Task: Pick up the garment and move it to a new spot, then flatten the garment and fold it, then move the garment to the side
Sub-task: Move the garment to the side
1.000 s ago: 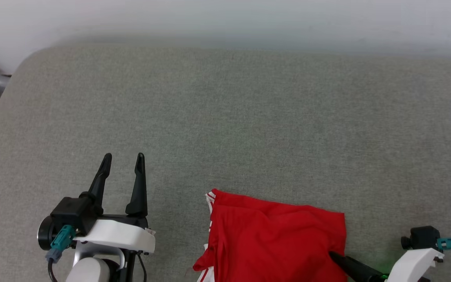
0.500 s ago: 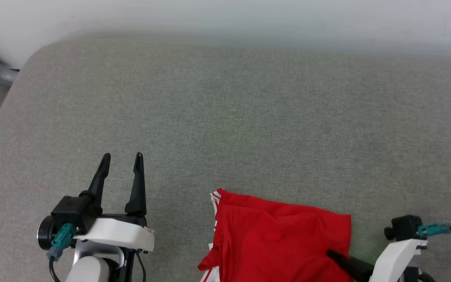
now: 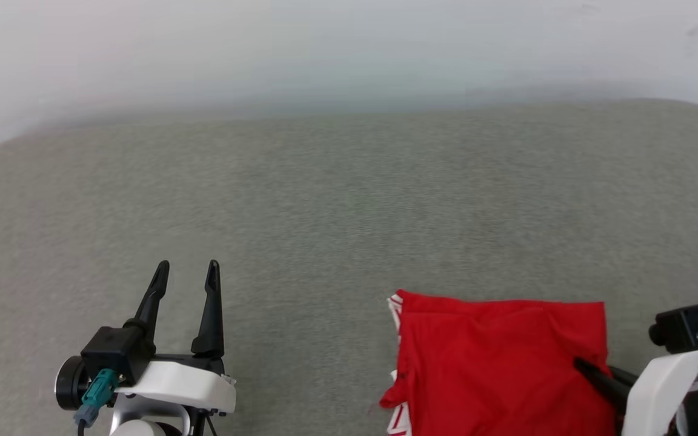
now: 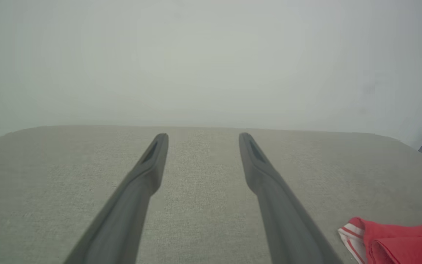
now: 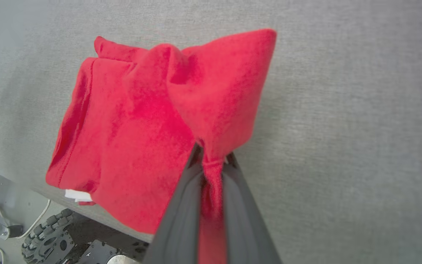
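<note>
The right gripper (image 5: pixel 213 157) pinches a bunched fold of the red garment (image 5: pixel 134 146), which lies folded on the grey fabric surface (image 5: pixel 343 128), just inside its edge, with a treaded wheel (image 5: pixel 48 240) beyond.

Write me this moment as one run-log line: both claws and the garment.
left claw: open, empty | right claw: shut on red jersey | jersey: folded, on grey padded surface

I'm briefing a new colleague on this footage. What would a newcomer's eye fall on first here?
First the bright red garment, folded up at the near right of the grey fabric surface. Next the right gripper, shut on a pinched fold of that cloth. Last the left gripper, open with nothing between its fingers, at the lower left of the head view, well apart from the garment.
</note>
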Robot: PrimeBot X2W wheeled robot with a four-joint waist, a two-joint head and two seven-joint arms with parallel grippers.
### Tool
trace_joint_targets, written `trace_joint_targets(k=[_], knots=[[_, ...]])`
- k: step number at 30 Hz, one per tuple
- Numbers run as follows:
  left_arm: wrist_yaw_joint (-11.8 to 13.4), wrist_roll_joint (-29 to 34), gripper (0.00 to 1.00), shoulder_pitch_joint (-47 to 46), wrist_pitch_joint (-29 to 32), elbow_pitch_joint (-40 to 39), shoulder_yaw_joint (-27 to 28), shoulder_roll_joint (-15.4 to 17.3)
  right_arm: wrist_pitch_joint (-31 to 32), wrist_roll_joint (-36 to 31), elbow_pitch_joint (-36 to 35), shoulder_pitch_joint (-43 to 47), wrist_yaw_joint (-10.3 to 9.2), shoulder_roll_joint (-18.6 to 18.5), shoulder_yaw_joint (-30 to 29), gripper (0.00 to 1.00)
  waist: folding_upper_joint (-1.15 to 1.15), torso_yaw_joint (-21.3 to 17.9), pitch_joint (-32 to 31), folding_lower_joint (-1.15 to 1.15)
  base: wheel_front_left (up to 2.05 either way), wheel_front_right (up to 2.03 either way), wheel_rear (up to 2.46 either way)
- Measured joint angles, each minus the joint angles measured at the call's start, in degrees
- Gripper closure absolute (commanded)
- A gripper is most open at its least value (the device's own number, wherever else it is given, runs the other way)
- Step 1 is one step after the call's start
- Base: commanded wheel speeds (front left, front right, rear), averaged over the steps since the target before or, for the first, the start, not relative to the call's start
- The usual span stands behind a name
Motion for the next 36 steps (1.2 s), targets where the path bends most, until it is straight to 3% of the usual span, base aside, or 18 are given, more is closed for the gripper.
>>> trace_joint_targets(k=[9,18,27,36], knots=[[-0.38,1.47,0.00,-1.30,0.21,-2.56,-0.86,1.19,1.36,-3.00,-0.64,-4.25,0.00,-1.20,-1.67,1.00,0.00,-10.54,1.27,0.00,0.00,0.00,0.00],[-1.77,3.85,0.00,-8.31,3.99,-7.99,-2.72,4.01,-4.30,-6.50,7.77,-18.46,0.02,-1.03,-2.40,1.00,0.00,-17.35,10.05,0.00,0.00,0.00,0.00],[-3.30,5.80,0.00,-16.36,8.80,-14.66,-4.15,7.01,-8.51,-9.29,18.16,-31.28,0.02,-4.23,-12.36,1.00,0.00,-19.04,21.32,0.01,0.00,0.00,0.00],[-4.31,6.78,0.00,-23.20,11.62,-19.18,-6.02,7.88,-11.13,-16.29,25.10,-37.78,0.02,-10.38,-22.10,1.00,0.00,-17.09,31.19,0.02,0.00,0.00,0.00]])
